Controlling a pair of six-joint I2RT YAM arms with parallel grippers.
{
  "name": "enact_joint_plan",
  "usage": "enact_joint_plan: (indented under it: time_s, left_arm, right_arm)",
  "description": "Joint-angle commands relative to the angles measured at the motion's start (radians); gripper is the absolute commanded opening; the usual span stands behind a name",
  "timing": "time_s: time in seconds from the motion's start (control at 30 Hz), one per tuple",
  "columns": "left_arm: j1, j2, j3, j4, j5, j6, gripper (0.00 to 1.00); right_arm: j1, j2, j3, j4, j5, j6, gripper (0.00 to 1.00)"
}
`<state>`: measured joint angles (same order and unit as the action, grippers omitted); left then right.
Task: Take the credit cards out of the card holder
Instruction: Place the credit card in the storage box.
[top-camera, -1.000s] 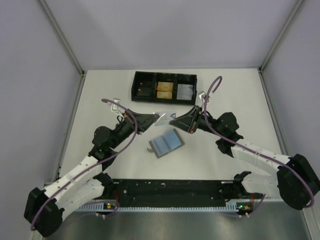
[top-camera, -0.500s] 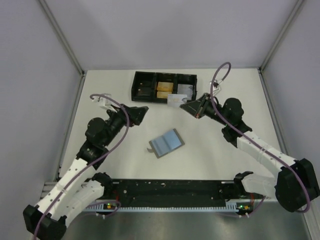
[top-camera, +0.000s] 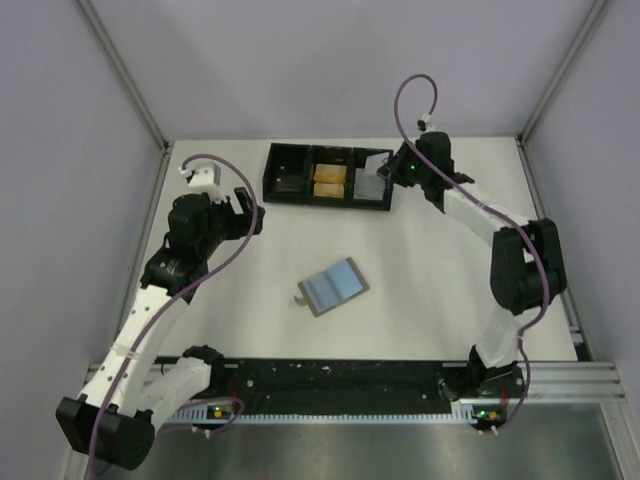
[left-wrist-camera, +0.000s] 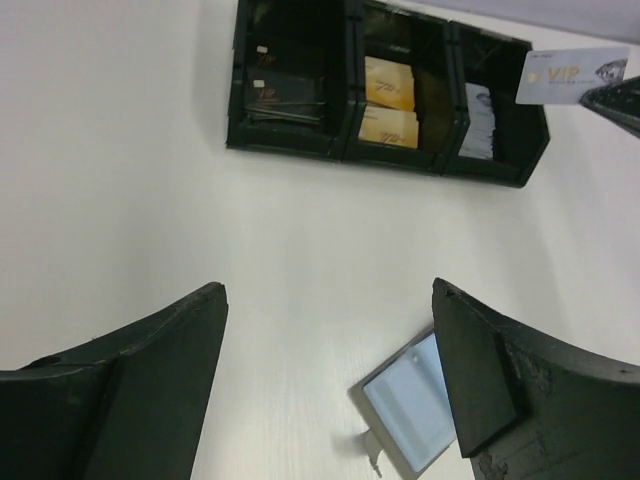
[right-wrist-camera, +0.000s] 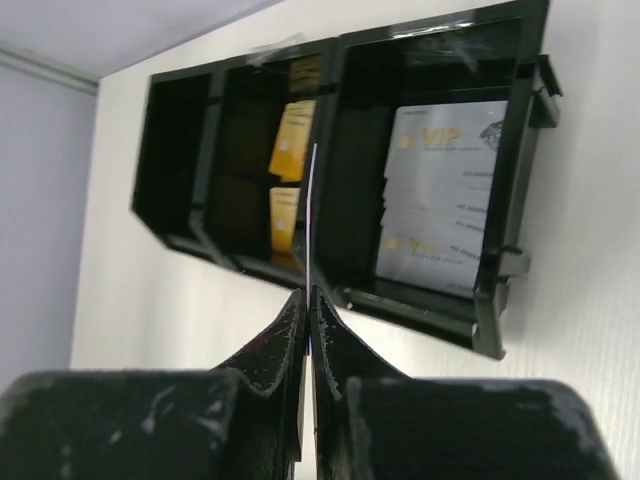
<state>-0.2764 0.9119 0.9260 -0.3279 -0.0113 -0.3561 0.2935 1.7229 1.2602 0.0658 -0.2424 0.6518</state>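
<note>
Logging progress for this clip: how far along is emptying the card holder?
Done: silver cards already lie in the right compartment of the black tray. In hand: the right gripper pinches one more card at the tray; the left gripper is open and empty. Left: dropping that card. The card holder lies open with no card showing inside, so this may be the last.
</note>
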Motion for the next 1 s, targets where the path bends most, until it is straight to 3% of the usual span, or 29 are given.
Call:
enact_joint_plan:
  time_s: [0.0,0.13,0.57,0.83,0.97]
  left_arm:
    - [0.009,-0.044,-0.009,-0.039,-0.062,0.057,0.86]
    - [0.011,-0.050,-0.009,-0.045,-0.079,0.062,0.86]
    - [0.011,-0.053,-0.021,-0.033,-0.046,0.057,0.85]
    - [0.011,-0.059,-0.029,-0.020,-0.027,0.052,0.85]
    - [0.011,-0.058,-0.035,-0.010,0.002,0.042,0.85]
  right_arm:
    - [-0.004,0.144,0.183,-0.112,0.103,-0.027,0.00]
    - [-0.004,0.279,0.326,-0.167,0.121,-0.024,0.00]
    - [0.024,0.478,0.455,-0.135,0.025,0.008,0.02]
    - [0.029,0.348,0.412,-0.239,0.198,-0.079,0.48]
    - [0.053,0.238,0.403,-0.319,0.267,-0.153,0.62]
